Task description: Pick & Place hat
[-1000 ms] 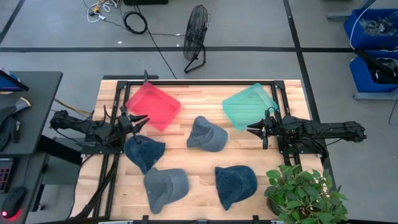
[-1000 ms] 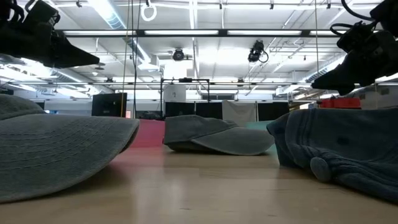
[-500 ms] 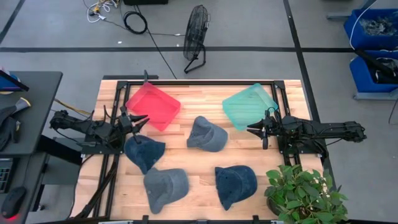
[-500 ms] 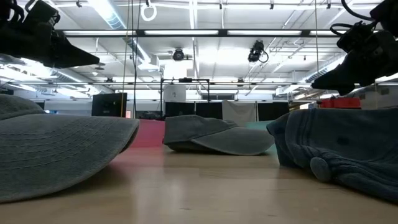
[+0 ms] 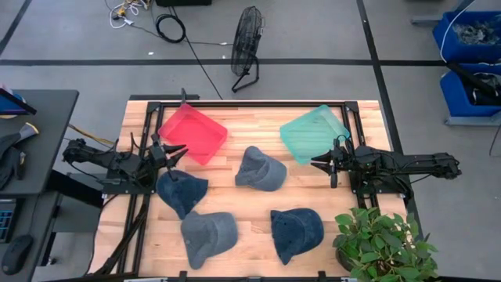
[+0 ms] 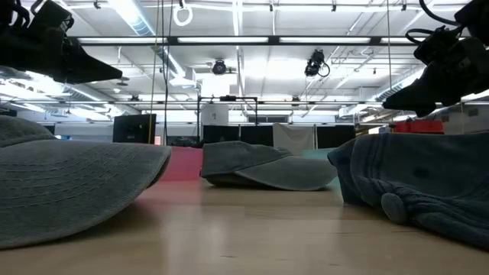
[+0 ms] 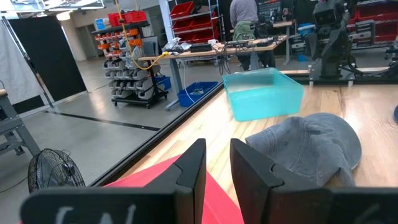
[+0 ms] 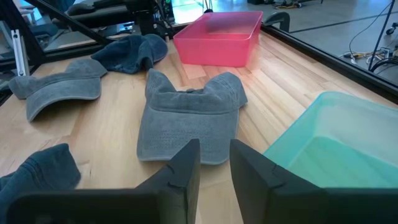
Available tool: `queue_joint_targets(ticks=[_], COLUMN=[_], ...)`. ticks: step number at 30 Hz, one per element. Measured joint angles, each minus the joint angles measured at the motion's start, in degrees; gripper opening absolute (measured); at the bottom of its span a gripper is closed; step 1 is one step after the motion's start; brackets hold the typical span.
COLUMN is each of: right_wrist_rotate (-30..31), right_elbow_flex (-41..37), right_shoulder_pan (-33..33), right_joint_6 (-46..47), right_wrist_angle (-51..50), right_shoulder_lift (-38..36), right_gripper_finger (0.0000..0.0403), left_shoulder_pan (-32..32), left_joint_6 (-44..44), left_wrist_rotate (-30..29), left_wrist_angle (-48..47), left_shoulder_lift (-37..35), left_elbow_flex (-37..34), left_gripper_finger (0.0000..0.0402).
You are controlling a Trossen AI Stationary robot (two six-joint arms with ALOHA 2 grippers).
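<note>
Four hats lie crown up on the wooden table. A grey hat (image 5: pixel 261 168) sits at the middle, also seen in the right wrist view as the grey hat (image 8: pixel 186 121). A dark blue hat (image 5: pixel 182 192) lies at the left, a second grey hat (image 5: pixel 208 233) near the front left, and a second dark blue hat (image 5: pixel 297 229) near the front right. My left gripper (image 5: pixel 177 152) hovers part open above the table between the red bin and the left blue hat. My right gripper (image 5: pixel 316 163) hovers part open beside the teal bin, to the right of the middle grey hat.
A red bin (image 5: pixel 192 135) stands at the far left and a teal bin (image 5: pixel 315 131) at the far right of the table. A potted plant (image 5: pixel 383 243) is at the near right corner. Bare wood shows between the hats. A person stands in the room beyond the table.
</note>
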Motion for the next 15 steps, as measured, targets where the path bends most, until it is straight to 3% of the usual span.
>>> queue_joint_targets(ticks=[11,15], right_wrist_rotate=[0.0,0.0], right_elbow_flex=[0.01,0.01], right_shoulder_pan=[0.01,-0.01], right_joint_6=[-0.05,-7.38], right_wrist_angle=[-0.01,-0.01], right_shoulder_lift=[0.0,-0.02], right_gripper_finger=[0.0094,0.0094], left_shoulder_pan=[-0.02,-0.01], left_joint_6=[0.0,0.0], left_wrist_rotate=[-0.01,-0.01], left_wrist_angle=[0.01,0.01], left_shoulder_lift=[0.0,0.0], left_elbow_flex=[0.0,0.0], left_gripper_finger=[0.0078,0.0078])
